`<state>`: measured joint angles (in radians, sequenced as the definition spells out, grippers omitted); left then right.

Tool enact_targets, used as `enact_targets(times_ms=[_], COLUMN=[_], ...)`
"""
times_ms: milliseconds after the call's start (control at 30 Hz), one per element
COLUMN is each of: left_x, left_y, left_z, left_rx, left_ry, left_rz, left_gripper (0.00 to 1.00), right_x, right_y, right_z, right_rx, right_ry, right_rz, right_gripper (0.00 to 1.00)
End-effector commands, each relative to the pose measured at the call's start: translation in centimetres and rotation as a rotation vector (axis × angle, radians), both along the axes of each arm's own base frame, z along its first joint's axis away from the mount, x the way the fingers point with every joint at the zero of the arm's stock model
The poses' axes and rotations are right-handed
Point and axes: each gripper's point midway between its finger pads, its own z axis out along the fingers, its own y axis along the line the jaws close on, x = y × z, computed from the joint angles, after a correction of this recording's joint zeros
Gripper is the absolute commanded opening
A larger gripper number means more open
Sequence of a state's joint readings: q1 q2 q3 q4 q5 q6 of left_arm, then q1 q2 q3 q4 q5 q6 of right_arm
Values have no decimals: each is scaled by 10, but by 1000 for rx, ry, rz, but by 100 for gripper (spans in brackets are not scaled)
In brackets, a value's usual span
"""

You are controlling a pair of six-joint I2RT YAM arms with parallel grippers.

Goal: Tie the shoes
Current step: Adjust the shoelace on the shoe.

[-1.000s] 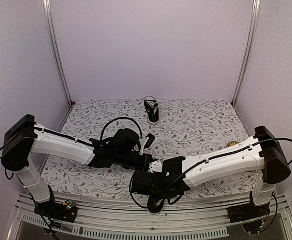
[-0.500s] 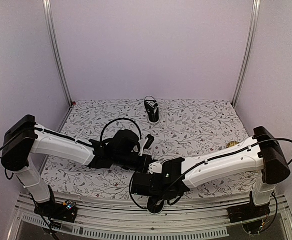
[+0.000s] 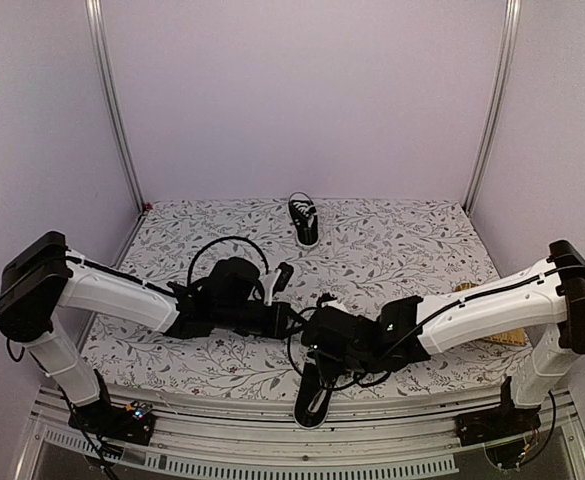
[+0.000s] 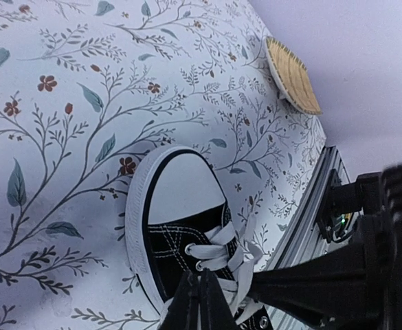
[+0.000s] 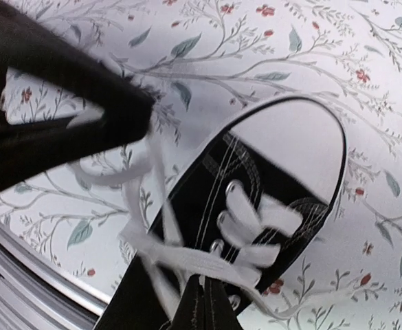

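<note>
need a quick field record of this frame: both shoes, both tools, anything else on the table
near shoe: at the table's near edge, toe pointing away from the edge
laces: loose, not tied
far shoe: alone near the back wall
left tool: shut on laces over the near shoe
right tool: shut, tips at the laces; hold unclear
other: woven disc on the floral cloth
</note>
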<state>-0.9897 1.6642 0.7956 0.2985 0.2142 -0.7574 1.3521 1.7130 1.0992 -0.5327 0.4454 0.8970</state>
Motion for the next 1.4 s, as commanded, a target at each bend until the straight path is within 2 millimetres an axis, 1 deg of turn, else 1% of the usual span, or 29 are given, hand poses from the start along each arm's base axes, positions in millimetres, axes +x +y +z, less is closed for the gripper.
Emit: enact_targets(times_ms=[0,67,100,167,267,400,567,633,700,733,767,867,1000,1100,1367], left_x=[29,34,36,36,32,19,7,3,0,-1,-1,0,0,1,2], left_y=[-3,-5,-5,-5,-4,-3,-1,-2,-3,-4,-5,-5,-6,-7,-9], left_z=[15,18,20,22,24,15,6,6,5,6,6,7,9,10,12], left_rx=[-64,-73,-77,-81,-92,-100,-92,-91,-89,-89,-88,-90,-91,-89,-88], left_ry=[-34,-37,-42,-46,-38,-10,4,6,6,4,4,3,2,3,4], left_rz=[43,46,49,52,37,-5,-37,-44,-53,-54,-54,-49,-44,-43,-43], left_gripper=[0,0,0,0,0,0,0,0,0,0,0,0,0,0,0], right_x=[43,53,54,51,35,5,-26,-36,-41,-41,-38,-25,-10,-1,9], right_y=[15,14,15,15,14,9,0,-1,-3,-4,-6,-17,-20,-20,-1], right_z=[29,40,47,54,54,51,39,39,40,42,43,40,35,29,26], right_rx=[195,238,257,278,291,361,405,428,455,469,470,441,417,393,376], right_ry=[-44,-52,-56,-49,1,111,248,283,273,255,231,171,129,99,41], right_rz=[40,81,98,145,227,307,359,382,399,407,404,361,342,339,442], right_gripper=[2,2,2,2,2,2,2,2,3,6,12,26,37,39,44])
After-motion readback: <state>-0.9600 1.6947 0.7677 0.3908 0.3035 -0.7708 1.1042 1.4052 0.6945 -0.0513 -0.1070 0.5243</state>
